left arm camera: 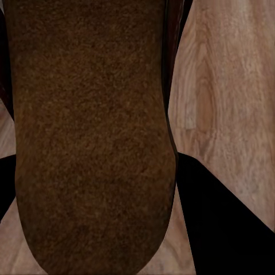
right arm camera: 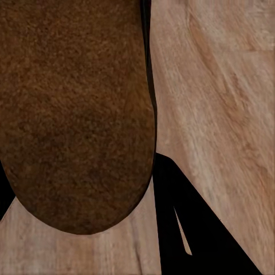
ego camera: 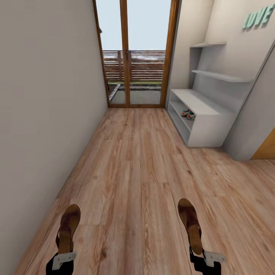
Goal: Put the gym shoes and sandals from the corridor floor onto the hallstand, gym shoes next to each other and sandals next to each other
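Each gripper holds one brown sandal above the corridor floor [ego camera: 137,168], toes pointing forward. My left gripper [ego camera: 63,253] is shut on the heel of the left sandal [ego camera: 68,225], whose brown surface looms close in the left wrist view [left arm camera: 91,137]. In the same way, my right gripper [ego camera: 199,253] is shut on the right sandal [ego camera: 190,223], seen close in the right wrist view [right arm camera: 74,114]. Both gym shoes [ego camera: 188,114] sit side by side on the lower shelf of the white hallstand [ego camera: 206,109], far ahead on the right.
A glazed wooden door [ego camera: 133,57] closes the corridor's far end. A plain wall [ego camera: 42,114] runs along the left. White stepped shelves [ego camera: 221,76] hang above the hallstand, and a grey wall corner [ego camera: 252,126] juts out just past it.
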